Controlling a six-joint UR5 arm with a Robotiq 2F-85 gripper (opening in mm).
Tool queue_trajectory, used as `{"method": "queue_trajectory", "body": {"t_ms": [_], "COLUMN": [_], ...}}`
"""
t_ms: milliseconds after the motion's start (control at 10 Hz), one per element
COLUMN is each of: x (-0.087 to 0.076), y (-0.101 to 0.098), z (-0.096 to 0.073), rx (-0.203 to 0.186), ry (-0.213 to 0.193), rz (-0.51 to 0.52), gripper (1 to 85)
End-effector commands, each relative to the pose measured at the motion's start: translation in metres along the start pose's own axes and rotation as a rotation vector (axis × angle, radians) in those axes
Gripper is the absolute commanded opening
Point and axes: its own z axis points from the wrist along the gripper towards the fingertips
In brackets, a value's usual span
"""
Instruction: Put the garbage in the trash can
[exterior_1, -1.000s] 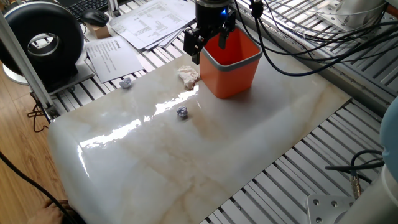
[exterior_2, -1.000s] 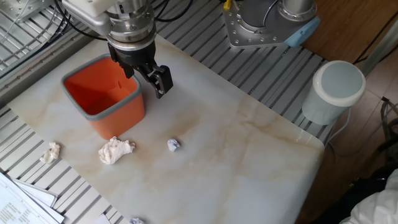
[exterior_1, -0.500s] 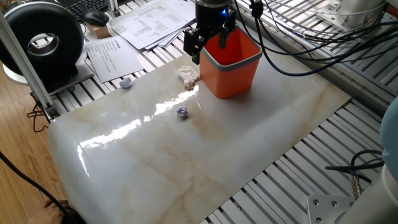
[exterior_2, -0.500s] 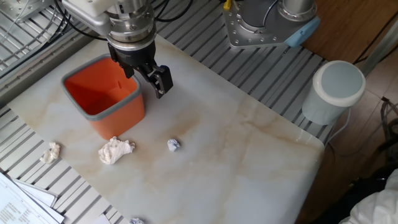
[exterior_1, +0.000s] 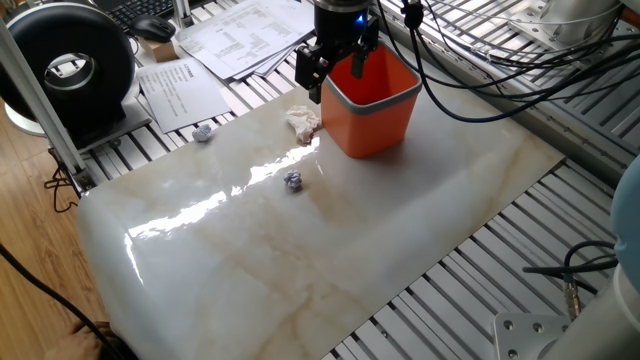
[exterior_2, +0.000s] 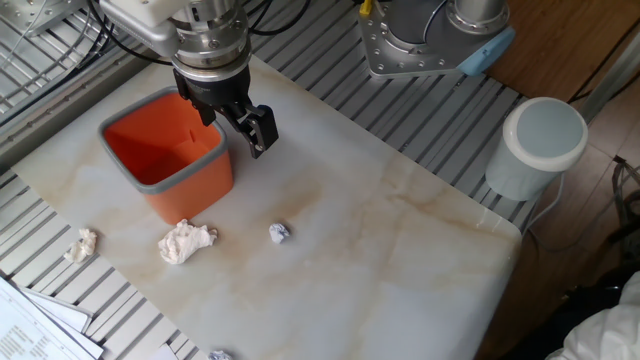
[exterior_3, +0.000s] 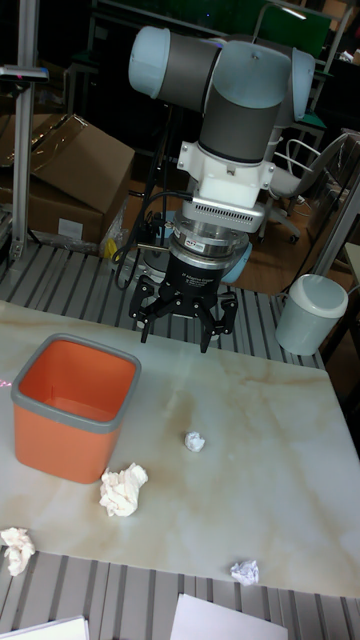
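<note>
**Beside the orange bin: gripper spread and empty**

From one fixed view we see the arm reaching straight down. Its gripper (exterior_1: 337, 72) is spread wide and holds nothing, with one finger outside the trash can (exterior_1: 372, 128) and the other over its opening. The tissue wad (exterior_1: 303, 121) lies just beside the can's wall. The mid-slab paper ball (exterior_1: 293, 180) sits on the open marble slab (exterior_1: 300, 270), and the edge paper ball (exterior_1: 203, 132) lies at the slab's border near the printed sheets (exterior_1: 180, 90).

From the other fixed view the gripper (exterior_2: 235, 120) sits at the can's (exterior_2: 190, 185) corner. We cannot tell whether it touches the rim. The wad (exterior_2: 185, 241) and the mid-slab paper ball (exterior_2: 280, 232) lie apart from each other.

In the tall fixed view the gripper (exterior_3: 178, 325) hangs above the slab, fingers parted and clear of the can (exterior_3: 60, 440). Bare marble stretches to the right.
</note>
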Motion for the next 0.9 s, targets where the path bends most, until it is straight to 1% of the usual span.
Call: {"method": "queue_trajectory", "body": {"t_ms": [0, 200, 400, 600, 800], "x": [-0.0095, -0.0099, -0.0091, -0.0046, -0.0019], "y": [0.0181, 0.0137, 0.0125, 0.009, 0.0114], "z": [-0.0007, -0.0004, -0.0004, -0.0001, -0.0002], "rx": [-0.06, -0.043, -0.039, -0.025, -0.035], "ry": [-0.038, -0.039, -0.036, -0.019, -0.008], "rz": [-0.033, -0.035, -0.04, -0.056, -0.04], "gripper": [34.3, 34.3, 34.0, 34.0, 33.7]}}
